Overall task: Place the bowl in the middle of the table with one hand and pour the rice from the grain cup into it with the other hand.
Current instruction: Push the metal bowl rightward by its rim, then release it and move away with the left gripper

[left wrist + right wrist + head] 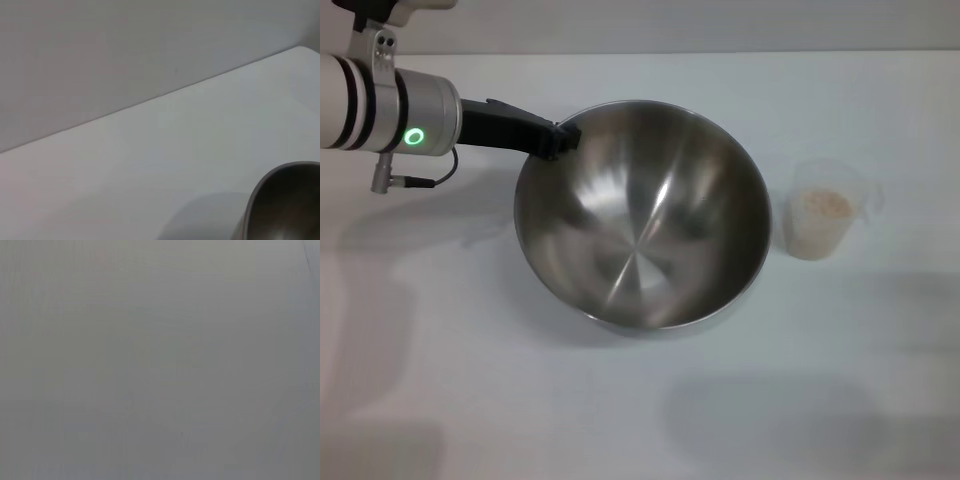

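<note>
The large steel bowl (640, 215) sits near the middle of the white table (620, 420), tilted with its far-left rim raised. My left gripper (560, 140) reaches in from the left and its black fingers (552, 141) are clamped on that rim. Part of the bowl's rim also shows in the left wrist view (280, 205). The clear grain cup (823, 212) stands upright just right of the bowl, apart from it, with pale rice (827, 203) inside. My right gripper is out of view; the right wrist view shows only plain grey.
The table's far edge (165, 95) meets a plain grey wall (125, 45). Bare tabletop lies in front of the bowl and to the right of the cup.
</note>
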Tool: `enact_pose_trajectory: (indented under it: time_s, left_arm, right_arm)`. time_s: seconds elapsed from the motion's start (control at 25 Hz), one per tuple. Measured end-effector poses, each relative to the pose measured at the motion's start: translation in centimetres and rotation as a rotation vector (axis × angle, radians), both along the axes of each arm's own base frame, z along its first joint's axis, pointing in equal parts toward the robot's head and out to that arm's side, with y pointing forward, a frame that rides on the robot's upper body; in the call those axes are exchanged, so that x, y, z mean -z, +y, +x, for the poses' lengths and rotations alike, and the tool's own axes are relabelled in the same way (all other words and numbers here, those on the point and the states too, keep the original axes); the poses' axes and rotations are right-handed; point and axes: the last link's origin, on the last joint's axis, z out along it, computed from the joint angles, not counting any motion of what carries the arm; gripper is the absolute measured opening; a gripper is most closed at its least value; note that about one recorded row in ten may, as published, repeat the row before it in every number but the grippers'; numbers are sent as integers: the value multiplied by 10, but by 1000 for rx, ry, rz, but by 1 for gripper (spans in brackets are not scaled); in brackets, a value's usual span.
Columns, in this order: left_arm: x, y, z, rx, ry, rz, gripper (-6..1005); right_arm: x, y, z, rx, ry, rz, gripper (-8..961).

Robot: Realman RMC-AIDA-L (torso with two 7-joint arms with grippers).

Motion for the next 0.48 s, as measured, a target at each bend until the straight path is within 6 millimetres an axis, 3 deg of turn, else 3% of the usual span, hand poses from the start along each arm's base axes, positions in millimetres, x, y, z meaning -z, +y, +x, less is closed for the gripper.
enact_pose_trajectory:
  time_s: [0.12,0.48]
  left_arm:
    - [-1,0,-1,-4,-7,5,43]
    - [-3,-2,2,25,-3,19,266]
  right_arm:
    - [0,0,0,0,0,0,842]
    - [1,-2,1,3,-1,-5,841]
